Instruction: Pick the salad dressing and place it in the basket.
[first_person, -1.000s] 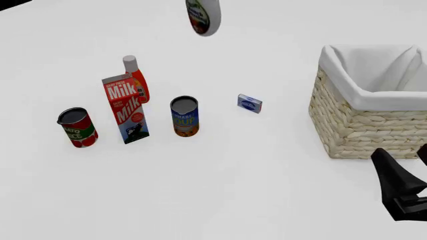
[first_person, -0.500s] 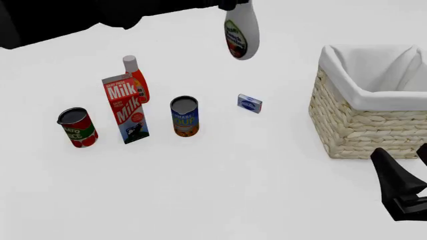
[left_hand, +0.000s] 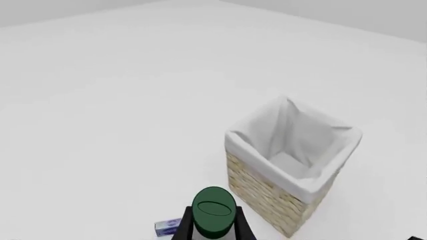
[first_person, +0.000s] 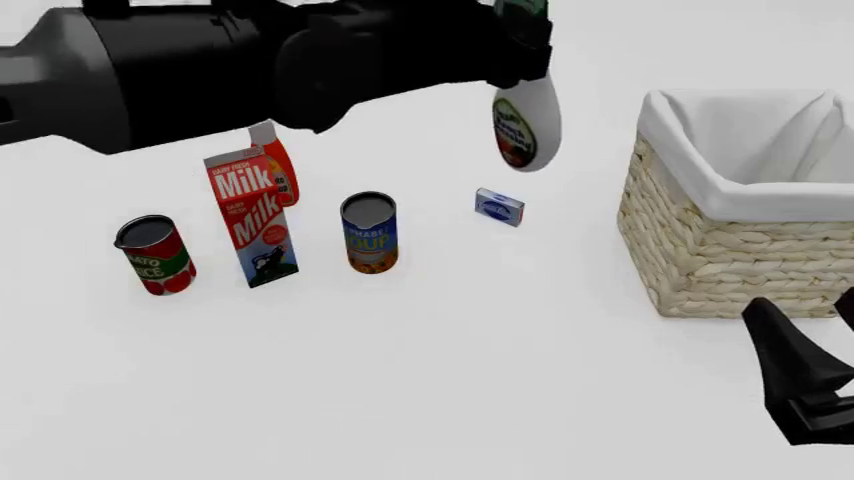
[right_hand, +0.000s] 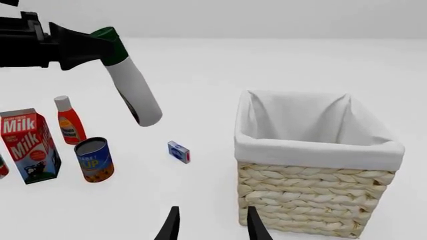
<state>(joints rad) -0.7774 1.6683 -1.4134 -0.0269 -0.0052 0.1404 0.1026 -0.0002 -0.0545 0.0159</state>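
Salad dressing (first_person: 526, 125), pinched at its green cap by the left gripper (first_person: 523, 40), has travelled rightward toward the basket (first_person: 742, 226), hanging well above the table.

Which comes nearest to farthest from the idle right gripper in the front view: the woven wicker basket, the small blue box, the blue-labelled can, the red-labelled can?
1. Woven wicker basket: just ahead of the right gripper, on the right.
2. Small blue box: mid-table, left of the basket.
3. Blue-labelled can: further left.
4. Red-labelled can: far left.
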